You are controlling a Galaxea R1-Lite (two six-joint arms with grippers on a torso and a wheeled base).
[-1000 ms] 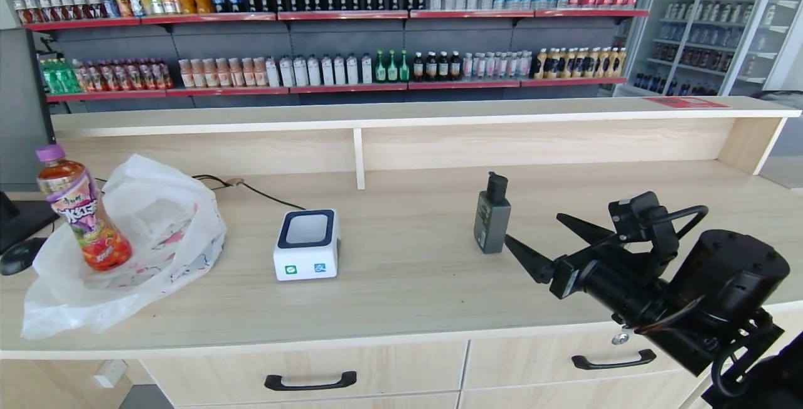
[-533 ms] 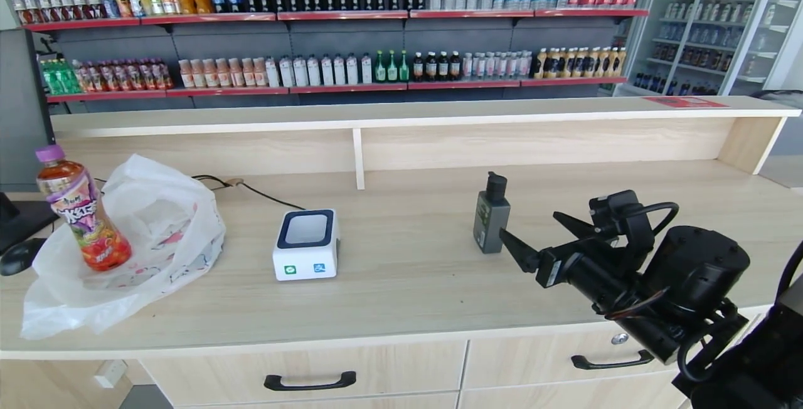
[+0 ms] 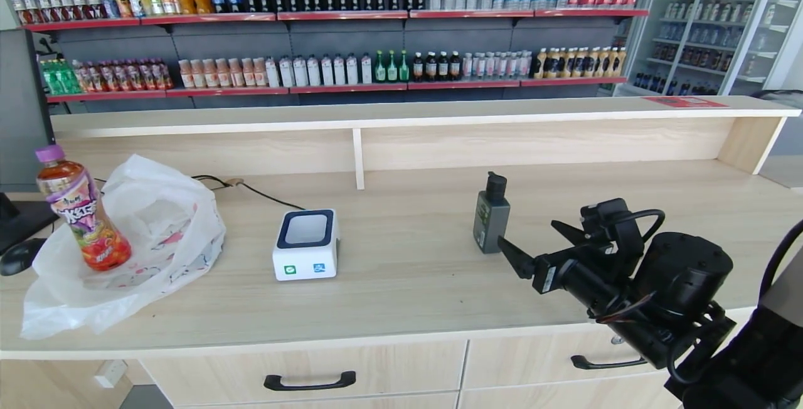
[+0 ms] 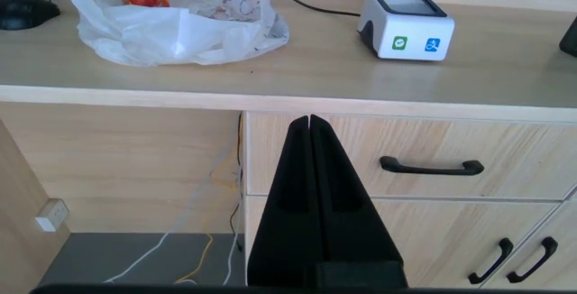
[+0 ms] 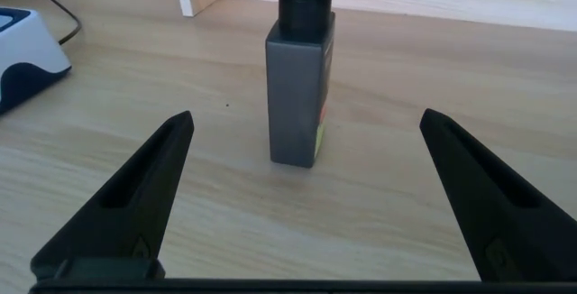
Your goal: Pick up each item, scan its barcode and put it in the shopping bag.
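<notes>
At the far left a dark mouse lies on the wooden surface. Just beside it a juice bottle with a purple cap leans, its base sunk in the left side of the white plastic shopping bag, which lies crumpled and open on the surface. The left hand hangs low in front of the drawers, below the front edge of the surface, with its two black fingers pressed together and nothing between them. A black cable runs from behind the bag toward the white scanner, whose dark-framed window faces up; it stands near the middle of the surface, well apart from the bag. Further right a grey bottle with a black cap stands upright on the surface, touched by nothing. The right hand hovers just beside it on the right, fingers spread wide and pointing at it, empty; in the right wrist view the bottle stands ahead of the gap between the two fingertips. Behind the surface, shelves hold rows of drinks.
</notes>
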